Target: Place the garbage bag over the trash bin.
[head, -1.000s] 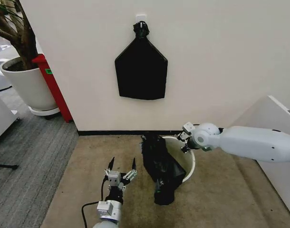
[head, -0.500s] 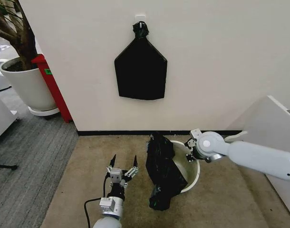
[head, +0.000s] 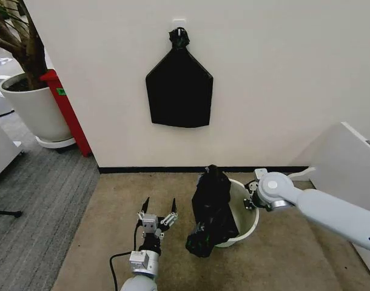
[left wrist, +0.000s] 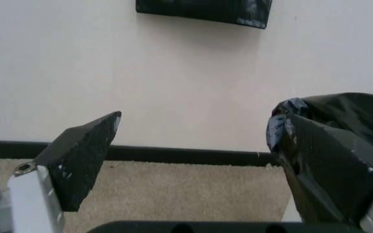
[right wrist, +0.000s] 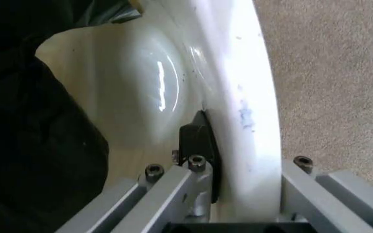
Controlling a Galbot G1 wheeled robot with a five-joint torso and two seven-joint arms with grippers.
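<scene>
Down on the tan carpet, the trash bin stands close to the cream wall, just short of the black baseboard. It looks upright, with the bag toward the left gripper's side. The garbage bag is draped over the rim on that side, rumpled and glossy, part of it inside the bucket and a tail hanging down the outside almost to the floor.

The right arm reaches in from the right side, low and nearly level, its wrist bent toward the bin. The right gripper has its fingers clamped narrowly on the bin's rim at the side away from the bag; the right wrist view shows one dark pad pressed against the inner wall with the rim between the two fingers.

The left gripper hangs low over the carpet just beside the bag, pointing toward the wall, its two black fingers spread wide and holding nothing. Bare carpet lies between it and the baseboard.

A white cabinet hems in the right side. Off to the left, grey flooring opens out past a red stand and a white planter pot. A flat black bag bundle hangs on the wall above.
</scene>
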